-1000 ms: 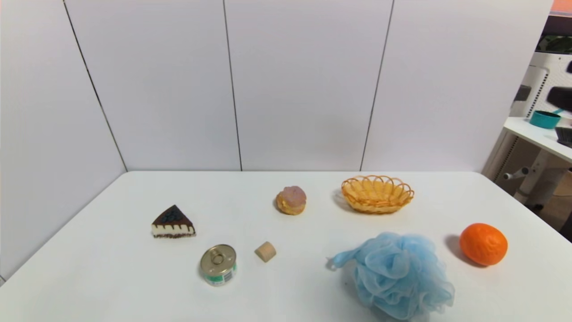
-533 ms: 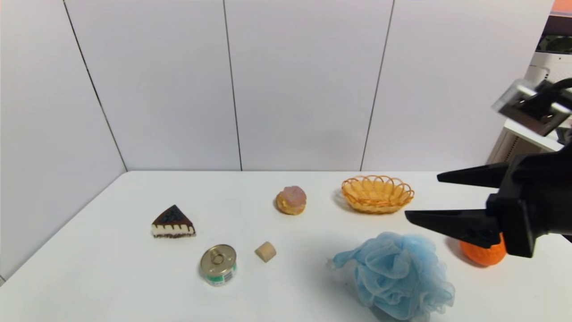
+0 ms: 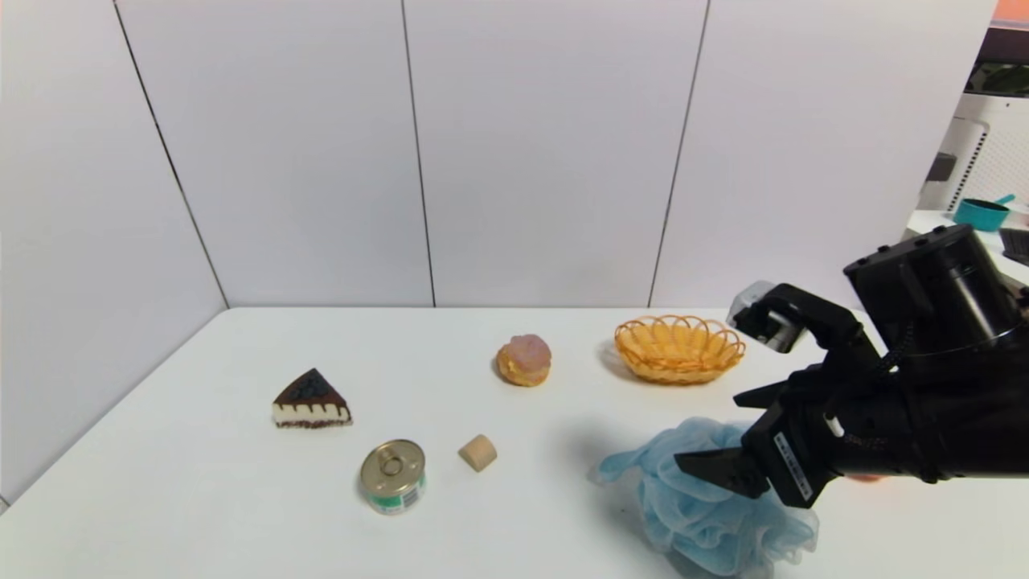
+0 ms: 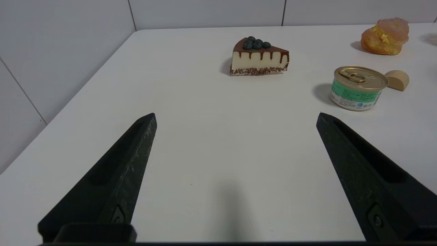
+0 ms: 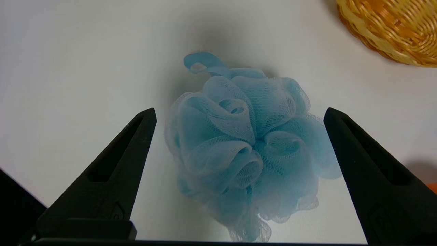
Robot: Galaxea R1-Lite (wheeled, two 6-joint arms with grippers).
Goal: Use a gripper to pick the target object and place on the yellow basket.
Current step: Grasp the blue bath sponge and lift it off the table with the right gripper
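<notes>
From the head view we see the right gripper [image 3: 723,434] hanging above the light-blue bath pouf [image 3: 691,498], its jaws spread and holding nothing. The pouf lies on the white table [image 3: 201,482], near the front edge, with the yellow basket [image 3: 679,347] farther back and apart from it. A white sticker on the gripper body carries print too small for us to read.

In the left wrist view we find the left gripper [image 4: 235,118] open over bare table, with a cake slice [image 4: 260,56], a pastry [image 4: 385,36] and a tin can [image 4: 357,88] beyond; the can's green label is unreadable.

The right wrist view shows the pouf between the spread fingers [image 5: 112,171], untouched.
</notes>
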